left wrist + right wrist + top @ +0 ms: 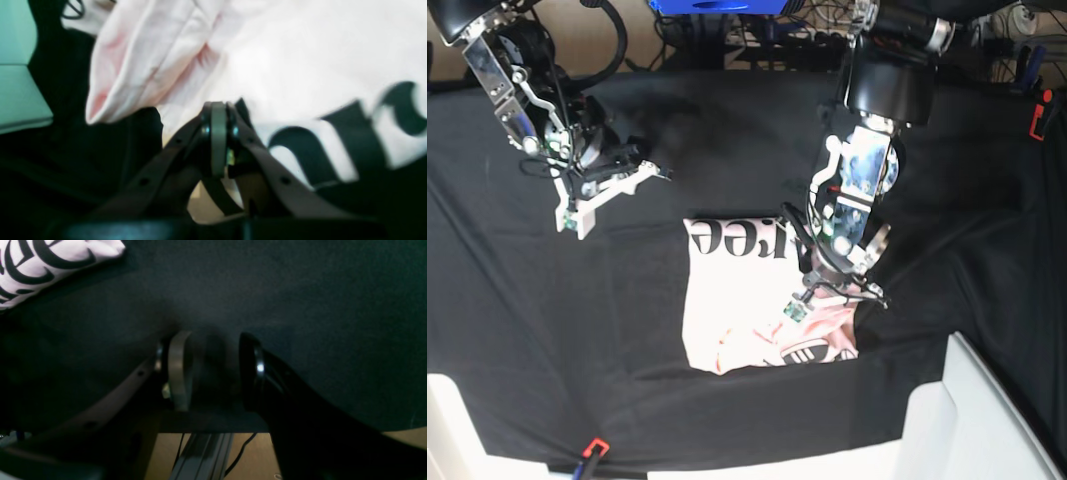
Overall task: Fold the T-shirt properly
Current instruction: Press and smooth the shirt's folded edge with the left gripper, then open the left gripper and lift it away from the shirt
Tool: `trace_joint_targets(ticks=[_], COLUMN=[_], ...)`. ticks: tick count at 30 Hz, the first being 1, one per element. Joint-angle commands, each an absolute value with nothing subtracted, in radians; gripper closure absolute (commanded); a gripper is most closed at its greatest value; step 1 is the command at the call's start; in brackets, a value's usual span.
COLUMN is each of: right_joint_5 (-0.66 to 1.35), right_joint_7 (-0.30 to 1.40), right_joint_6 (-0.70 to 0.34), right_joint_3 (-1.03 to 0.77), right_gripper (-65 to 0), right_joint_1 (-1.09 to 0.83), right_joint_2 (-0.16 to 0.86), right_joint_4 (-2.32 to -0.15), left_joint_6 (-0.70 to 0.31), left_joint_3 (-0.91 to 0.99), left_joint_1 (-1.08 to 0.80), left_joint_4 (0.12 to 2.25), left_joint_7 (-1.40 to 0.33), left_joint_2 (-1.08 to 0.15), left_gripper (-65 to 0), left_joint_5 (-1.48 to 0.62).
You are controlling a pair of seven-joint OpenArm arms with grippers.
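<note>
The pale pink T-shirt (727,310) lies partly folded on the middle of the black tablecloth (547,330), with black lettering (727,238) along its far edge. Bunched folds (140,60) lie at the near right corner. My left gripper (218,110) is shut, its tips pressed into the shirt's fabric beside the big black letters (353,140); in the base view this left gripper (798,307) sits on the shirt's right side. My right gripper (213,370) is open and holds nothing over bare cloth. It (572,215) hangs well left of the shirt, a corner of which (50,260) shows.
A white box (987,420) stands at the near right, seen as a pale teal block (20,83) by the left wrist. Another white shape (442,420) is at the near left. The table's edge with floor and cables (206,453) shows below the right gripper.
</note>
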State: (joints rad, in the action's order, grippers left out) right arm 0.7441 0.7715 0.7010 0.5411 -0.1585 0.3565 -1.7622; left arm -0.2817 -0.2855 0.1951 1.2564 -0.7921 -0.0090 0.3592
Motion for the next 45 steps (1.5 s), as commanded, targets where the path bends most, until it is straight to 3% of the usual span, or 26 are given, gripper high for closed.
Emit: trace_joint_targets(ticks=[1,14,22,28,33,40,42,45], right_joint_5=[0.743,0.743,0.743,0.743,0.743,0.748,0.75,0.75], right_joint_7=[0.762,0.766,0.766,0.768,0.762,0.76,0.76,0.759], right_joint_6=[0.698,0.698,0.698,0.698,0.698,0.698,0.599,0.43], right_joint_3=[0.538,0.539,0.539,0.539,0.539,0.536,0.53,0.498], right_gripper=[-21.2,-21.2,-21.2,-21.2,-21.2,-21.6,-21.6,-21.6], right_joint_1=[-0.151,-0.153,-0.153,-0.154,-0.18,-0.196,-0.2,-0.211], right_joint_2=[0.352,0.341,0.341,0.34,0.338,0.317,0.292,0.239], right_joint_4=[-1.779,-1.779,-1.779,-1.779,-1.785,-1.85,-1.86,-1.851], left_joint_6=[-0.271,-0.269,-0.268,-0.185,-0.185,-0.189,-0.189,-0.188], left_joint_3=[-0.283,-0.262,-0.124,-0.074,-0.074,-0.073,-0.073,-0.061], left_joint_1=[0.24,0.458,0.602,0.653,0.596,0.28,0.2,0.111], left_joint_4=[1.248,0.964,0.604,0.559,0.748,1.299,1.425,1.541], left_joint_7=[-0.76,-0.633,-0.414,-0.341,-0.443,-0.717,-0.805,-0.898], left_joint_2=[-0.005,-0.005,-0.004,-0.005,0.001,-0.022,-0.054,-0.137], left_gripper=[0.0,0.0,0.0,0.0,0.0,0.0,0.0,-9.9], left_joint_5=[0.358,0.358,0.363,0.355,0.354,0.252,0.15,-0.031])
